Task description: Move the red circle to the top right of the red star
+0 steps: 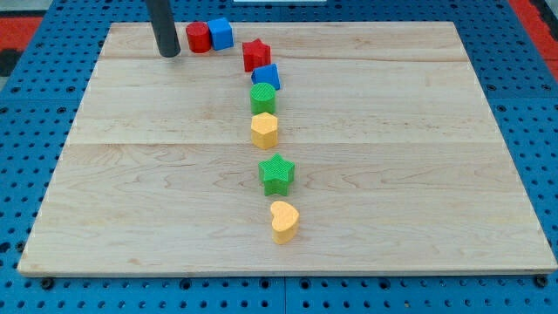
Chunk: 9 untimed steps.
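Note:
The red circle (199,37) sits near the board's top edge, touching a blue cube (221,33) on its right. The red star (255,54) lies to the right of and a little below them. My tip (169,54) is just left of the red circle, a small gap apart. The rod rises out of the view's top.
Below the red star runs a column of blocks: a blue block (267,77), a green circle (263,97), a yellow hexagon (264,130), a green star (276,173) and a yellow heart (284,220). The wooden board (418,174) lies on a blue pegboard.

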Tool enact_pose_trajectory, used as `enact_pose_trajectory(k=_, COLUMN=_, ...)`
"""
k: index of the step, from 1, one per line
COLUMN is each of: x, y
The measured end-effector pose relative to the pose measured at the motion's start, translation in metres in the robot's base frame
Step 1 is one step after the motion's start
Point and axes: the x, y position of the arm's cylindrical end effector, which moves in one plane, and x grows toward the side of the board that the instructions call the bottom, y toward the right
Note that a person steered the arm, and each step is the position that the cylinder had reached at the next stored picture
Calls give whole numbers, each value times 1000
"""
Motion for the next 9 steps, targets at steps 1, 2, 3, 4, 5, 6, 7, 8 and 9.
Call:
enact_pose_trajectory(k=1, x=-13, y=52)
enact_pose_trajectory(k=2, x=-20, y=40)
enact_pose_trajectory(k=3, x=-27, y=-12)
enact_pose_trajectory(k=4, x=-52, y=-17)
enact_pose_trajectory(k=5, x=-66, y=10)
enact_pose_trajectory(k=6, x=-55, y=45)
enact_pose_trajectory(k=7, x=-44, y=61)
enact_pose_trajectory(k=8, x=-37, y=76)
enact_pose_trajectory(k=9, x=-29, y=88)
